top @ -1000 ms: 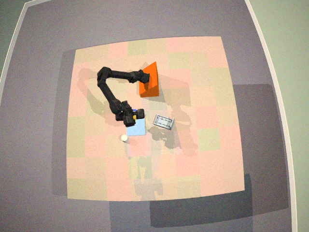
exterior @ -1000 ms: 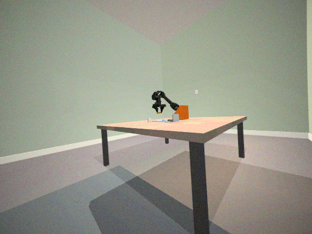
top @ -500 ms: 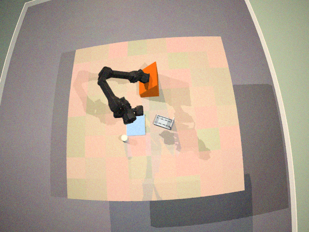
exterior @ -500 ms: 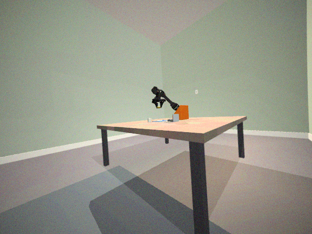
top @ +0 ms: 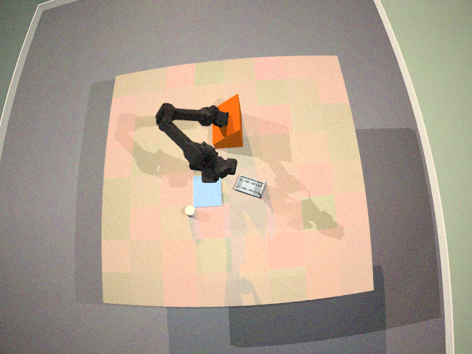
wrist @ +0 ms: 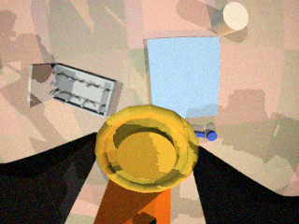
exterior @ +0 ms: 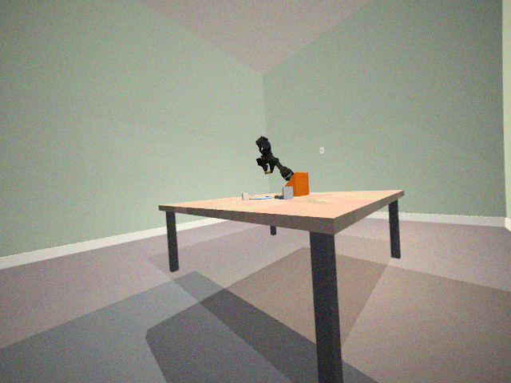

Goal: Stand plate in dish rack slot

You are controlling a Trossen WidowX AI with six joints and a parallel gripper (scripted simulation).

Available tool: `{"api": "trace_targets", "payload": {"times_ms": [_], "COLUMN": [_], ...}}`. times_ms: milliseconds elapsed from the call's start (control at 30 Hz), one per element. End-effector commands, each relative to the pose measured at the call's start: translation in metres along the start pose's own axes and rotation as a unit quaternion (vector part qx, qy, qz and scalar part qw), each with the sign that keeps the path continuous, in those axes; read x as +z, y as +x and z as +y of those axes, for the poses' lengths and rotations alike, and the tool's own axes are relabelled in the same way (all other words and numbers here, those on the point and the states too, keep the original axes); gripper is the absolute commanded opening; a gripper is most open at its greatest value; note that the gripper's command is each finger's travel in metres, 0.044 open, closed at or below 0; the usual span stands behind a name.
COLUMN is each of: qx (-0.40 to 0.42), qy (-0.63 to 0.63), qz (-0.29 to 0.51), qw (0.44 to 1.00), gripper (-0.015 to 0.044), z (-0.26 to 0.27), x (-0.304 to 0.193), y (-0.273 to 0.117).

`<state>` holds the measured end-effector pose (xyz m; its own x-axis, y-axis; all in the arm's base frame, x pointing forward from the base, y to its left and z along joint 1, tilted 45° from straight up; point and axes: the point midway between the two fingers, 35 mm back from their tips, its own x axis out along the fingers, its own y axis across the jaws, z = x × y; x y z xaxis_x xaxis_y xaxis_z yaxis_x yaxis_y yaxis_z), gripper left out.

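The yellow plate point(exterior: 267, 172) point(wrist: 146, 154) is hanging in the air above the table point(top: 243, 224) point(exterior: 263, 206), right between the fingers of the hand point(exterior: 267, 170) point(wrist: 148, 146), which is clamped on opposite sides of its rim. That grip is probably meant to keep the round thing centred, with its lower edge left free to enter a slot, though the plate is needing to be turned on edge if it is to stand. Below the hand and off to one side, the grey dish rack point(top: 261, 196) point(exterior: 287, 192) point(wrist: 110, 100) is lying apart from the plate, its rails running lengthwise and a taller panel rising at one end; that panel is looking like the edge to clear when coming across. Also below, the light blue mat point(top: 207, 192) point(exterior: 260, 198) point(wrist: 183, 77) is spreading flat beside the rack with a gap between, and a small blue object point(wrist: 211, 135) is lying just off the mat's near edge. Beyond the mat's far corner, the cream cylinder point(top: 189, 210) point(exterior: 245, 196) point(wrist: 234, 16) is standing well away from the likely path. The orange block point(top: 232, 123) point(exterior: 301, 183) point(wrist: 161, 205) is standing behind the hand, bounding room for swinging backward, so the side toward the rack is seeming the easier way.
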<state>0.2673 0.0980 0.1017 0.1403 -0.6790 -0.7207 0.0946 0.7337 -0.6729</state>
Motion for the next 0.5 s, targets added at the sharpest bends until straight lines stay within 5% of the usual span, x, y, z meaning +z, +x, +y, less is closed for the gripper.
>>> {"api": "trace_targets", "payload": {"times_ms": [0,467], "qx": [-0.002,0.011], "qy": [0.054,0.063], "qz": [0.003,0.032], "qw": [0.999,0.997], "gripper": [0.0000,0.0000], "z": [0.030,0.050], "x": [-0.022,-0.040], "y": [0.002,0.014]}}
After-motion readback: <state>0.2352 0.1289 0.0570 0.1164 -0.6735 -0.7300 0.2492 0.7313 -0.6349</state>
